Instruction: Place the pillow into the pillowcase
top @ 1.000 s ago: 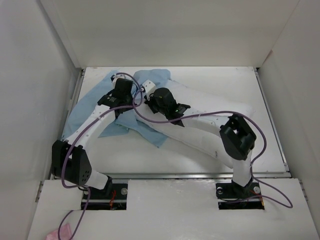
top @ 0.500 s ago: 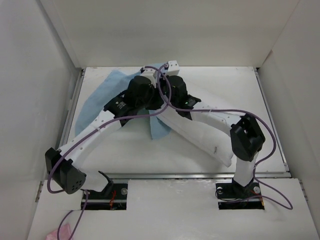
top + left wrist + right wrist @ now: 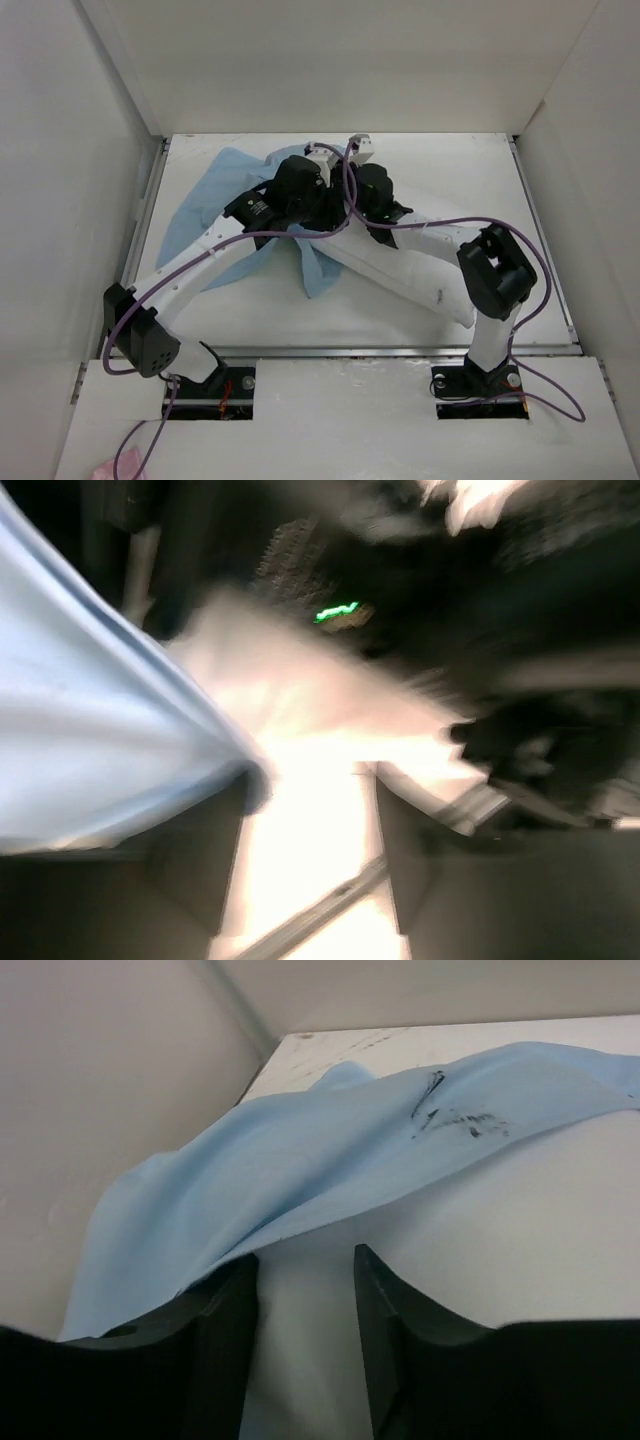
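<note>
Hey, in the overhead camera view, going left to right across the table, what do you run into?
pillowcase → left gripper → right gripper → the uncovered end of the pillow

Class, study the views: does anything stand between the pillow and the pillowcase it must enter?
Nothing visible does. In the right wrist view the pillowcase lies directly on the pillow, with no other object between them.
</note>
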### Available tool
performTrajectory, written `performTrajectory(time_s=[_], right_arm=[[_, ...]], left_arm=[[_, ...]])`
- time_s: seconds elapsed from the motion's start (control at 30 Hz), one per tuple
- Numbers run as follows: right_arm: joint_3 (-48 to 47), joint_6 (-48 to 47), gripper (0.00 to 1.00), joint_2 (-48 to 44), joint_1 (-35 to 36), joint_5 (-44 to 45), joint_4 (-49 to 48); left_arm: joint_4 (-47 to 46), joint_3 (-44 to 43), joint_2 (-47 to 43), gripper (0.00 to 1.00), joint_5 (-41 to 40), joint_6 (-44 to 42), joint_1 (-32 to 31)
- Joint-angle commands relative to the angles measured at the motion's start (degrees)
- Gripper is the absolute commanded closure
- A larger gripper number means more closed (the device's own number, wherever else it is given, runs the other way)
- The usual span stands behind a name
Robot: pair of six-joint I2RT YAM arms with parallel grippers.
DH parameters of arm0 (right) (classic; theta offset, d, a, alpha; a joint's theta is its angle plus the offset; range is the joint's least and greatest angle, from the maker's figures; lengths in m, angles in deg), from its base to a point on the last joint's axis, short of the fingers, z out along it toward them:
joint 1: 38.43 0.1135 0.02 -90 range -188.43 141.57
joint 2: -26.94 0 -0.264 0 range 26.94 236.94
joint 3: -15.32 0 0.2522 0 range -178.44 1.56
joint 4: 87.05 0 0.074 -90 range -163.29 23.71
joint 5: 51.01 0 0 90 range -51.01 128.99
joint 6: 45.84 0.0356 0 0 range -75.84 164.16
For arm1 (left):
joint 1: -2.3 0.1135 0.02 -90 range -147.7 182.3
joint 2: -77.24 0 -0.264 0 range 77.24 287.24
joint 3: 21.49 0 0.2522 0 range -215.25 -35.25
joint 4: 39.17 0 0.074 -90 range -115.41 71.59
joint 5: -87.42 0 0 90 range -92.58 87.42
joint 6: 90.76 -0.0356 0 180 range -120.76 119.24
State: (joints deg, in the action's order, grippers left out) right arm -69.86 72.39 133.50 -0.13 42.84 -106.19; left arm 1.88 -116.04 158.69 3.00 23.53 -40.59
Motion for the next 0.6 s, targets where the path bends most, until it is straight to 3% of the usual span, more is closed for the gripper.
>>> performTrajectory(time_s=[0.0, 0.03, 0.13, 0.33, 0.4, 0.57], right_arm=[[1.5, 2.3, 0.49, -5.5, -4.5, -16.5, -4.9], [2.1, 2.3, 0.29, -6.7, -6.3, -21.4, -2.3], [2.1, -0.7, 0.18, -12.3, -8.4, -22.9, 10.0], [5.8, -9.3, 0.10, -23.8, -8.4, -4.8, 23.6], [6.4, -12.4, 0.08, -24.5, -9.1, 0.6, 24.2], [0.6, -24.9, 0.08, -19.4, -10.9, -1.3, 32.6]], left_arm=[[2.5, 0.1, -0.4, 0.43, -1.0, 3.3, 1.4], [2.5, -0.5, -1.2, 0.00, -1.6, 3.3, 1.9], [2.5, -2.1, -2.8, 0.00, -6.1, 3.3, 2.7], [2.5, -10.8, -2.4, 0.00, -17.6, 0.8, 4.3], [3.2, -14.8, 0.1, 0.00, -20.3, -0.6, 5.4], [7.1, -25.3, 9.3, 0.00, -24.2, -6.0, 8.7]])
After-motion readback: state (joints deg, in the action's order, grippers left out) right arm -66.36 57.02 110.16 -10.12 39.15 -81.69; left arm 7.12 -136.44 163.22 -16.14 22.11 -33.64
